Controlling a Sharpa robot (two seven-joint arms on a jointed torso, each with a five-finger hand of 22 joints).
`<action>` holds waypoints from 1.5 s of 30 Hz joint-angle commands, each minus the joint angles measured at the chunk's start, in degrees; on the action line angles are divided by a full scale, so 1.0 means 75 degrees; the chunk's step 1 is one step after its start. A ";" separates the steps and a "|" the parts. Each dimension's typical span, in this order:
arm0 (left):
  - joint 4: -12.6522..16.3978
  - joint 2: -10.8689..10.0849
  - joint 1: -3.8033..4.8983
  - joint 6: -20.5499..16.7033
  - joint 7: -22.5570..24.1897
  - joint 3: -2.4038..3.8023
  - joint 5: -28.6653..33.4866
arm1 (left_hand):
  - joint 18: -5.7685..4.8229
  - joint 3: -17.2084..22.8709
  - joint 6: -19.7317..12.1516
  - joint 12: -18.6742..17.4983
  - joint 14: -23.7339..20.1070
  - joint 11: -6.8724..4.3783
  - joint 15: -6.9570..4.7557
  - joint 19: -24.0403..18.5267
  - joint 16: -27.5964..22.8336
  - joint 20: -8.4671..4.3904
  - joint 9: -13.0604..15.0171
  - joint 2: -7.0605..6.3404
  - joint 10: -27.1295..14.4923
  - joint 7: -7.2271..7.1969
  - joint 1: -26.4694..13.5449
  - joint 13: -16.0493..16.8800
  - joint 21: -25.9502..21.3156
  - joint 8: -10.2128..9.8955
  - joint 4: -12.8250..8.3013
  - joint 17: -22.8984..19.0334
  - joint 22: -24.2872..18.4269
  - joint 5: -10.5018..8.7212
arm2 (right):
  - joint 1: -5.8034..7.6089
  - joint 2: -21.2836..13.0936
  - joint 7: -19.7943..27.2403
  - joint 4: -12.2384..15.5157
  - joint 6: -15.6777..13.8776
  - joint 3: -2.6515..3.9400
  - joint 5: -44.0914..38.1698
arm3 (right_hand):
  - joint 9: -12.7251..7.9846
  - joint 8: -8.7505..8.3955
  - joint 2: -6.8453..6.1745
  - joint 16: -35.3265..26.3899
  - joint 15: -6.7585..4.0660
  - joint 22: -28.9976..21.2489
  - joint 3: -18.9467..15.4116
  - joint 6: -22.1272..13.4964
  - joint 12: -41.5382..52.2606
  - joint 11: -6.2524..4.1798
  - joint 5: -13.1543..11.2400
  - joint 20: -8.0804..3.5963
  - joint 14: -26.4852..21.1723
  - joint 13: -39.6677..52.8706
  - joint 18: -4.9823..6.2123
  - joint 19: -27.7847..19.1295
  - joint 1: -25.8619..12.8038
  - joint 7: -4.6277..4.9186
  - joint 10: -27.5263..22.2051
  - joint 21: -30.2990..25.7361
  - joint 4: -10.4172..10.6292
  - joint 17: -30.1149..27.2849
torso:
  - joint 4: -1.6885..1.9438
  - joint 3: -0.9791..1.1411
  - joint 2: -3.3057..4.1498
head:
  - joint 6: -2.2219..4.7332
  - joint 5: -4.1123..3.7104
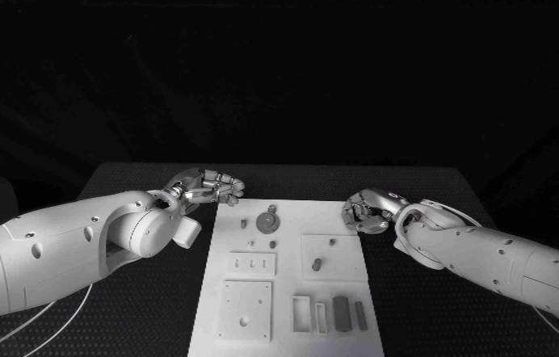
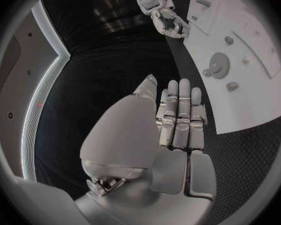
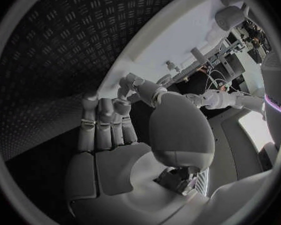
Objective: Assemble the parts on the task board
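Note:
The white task board (image 1: 292, 292) lies in the middle of the black table. On it I see a round gear-like part (image 1: 268, 222), small pegs (image 1: 244, 222) and dark bars (image 1: 342, 312) near the front. My left hand (image 1: 208, 187) hovers at the board's far left corner with its fingers curled in and nothing in them (image 2: 178, 117). At the board's right edge my right hand (image 1: 371, 212) is curled the same way, and it too holds nothing (image 3: 112, 120). The left wrist view shows the board (image 2: 253, 100), the gear (image 2: 218, 64) and the right hand (image 2: 168, 20).
Black ribbed table surface (image 1: 140, 179) surrounds the board on all sides. Raised white blocks with slots (image 1: 253, 263) and a square plate (image 1: 245, 310) sit on the board's left half. A thin cable (image 1: 47, 317) loops under my left arm.

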 commanded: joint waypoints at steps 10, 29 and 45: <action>0.0055 0.0010 0.0007 0.0219 -0.0201 0.0006 -0.0418 | 0.0020 -0.0110 0.0263 0.0079 0.0011 -0.0100 0.0050 -0.0049 -0.0079 0.0004 0.0104 0.0137 0.0371 -0.0104 -0.0129 0.0128 0.0079 0.0056 0.0009 0.0065 0.0149 -0.0051 | 0.0119 -0.0149 -0.0409 0.0499 -0.0341 0.0082 0.0036 | 0.0222 0.0056 0.0045 0.0073 -0.0073 0.0145 0.0152 0.0527 -0.0013 -0.0097 -0.0010 -0.0076 0.0018 0.0030 0.0115 0.0055 -0.0025 0.0244 0.0040 0.0115 -0.0056 -0.0017 | -0.0005 -0.0012 -0.0005 | 0.0036 -0.0036; -0.0163 0.0680 0.0064 -0.0048 -0.1688 0.0011 -0.1092 | 0.0057 -0.0087 0.0618 0.0061 0.0194 -0.0241 -0.0038 0.0039 -0.0061 -0.0082 0.0058 -0.0013 0.0708 -0.0218 -0.1615 0.0315 0.0260 -0.0115 0.0031 0.0283 0.0147 -0.0631 | 0.0770 0.0182 -0.2440 0.2107 0.0228 0.0155 -0.1304 | 0.0271 0.0051 -0.0084 0.0095 -0.0115 0.0118 0.0363 0.0629 -0.0020 -0.0137 -0.0006 -0.0129 0.0088 0.0058 0.0115 0.0128 -0.0054 0.0206 0.0136 0.0182 -0.0121 -0.0059 | -0.0101 -0.0051 -0.0372 | 0.0132 0.0175; -0.0221 0.1216 0.0059 0.0041 -0.2450 -0.0088 -0.1370 | 0.0091 0.0365 0.0709 0.0080 0.0280 -0.0311 -0.0135 0.0089 0.0126 -0.0172 0.0068 -0.0082 0.0822 -0.0260 -0.3440 0.0434 0.0335 -0.0154 0.0042 0.0495 0.0136 -0.0658 | 0.0767 0.0835 -0.2976 0.2725 -0.0076 0.0156 -0.2310 | 0.0289 0.0014 -0.0234 0.0113 -0.0146 0.0107 0.0603 0.0722 -0.0050 -0.0168 0.0003 -0.0191 0.0196 0.0065 0.0115 0.0258 -0.0071 0.0176 0.0251 0.0271 -0.0126 -0.0114 | -0.0083 -0.0082 -0.0555 | 0.0011 0.0270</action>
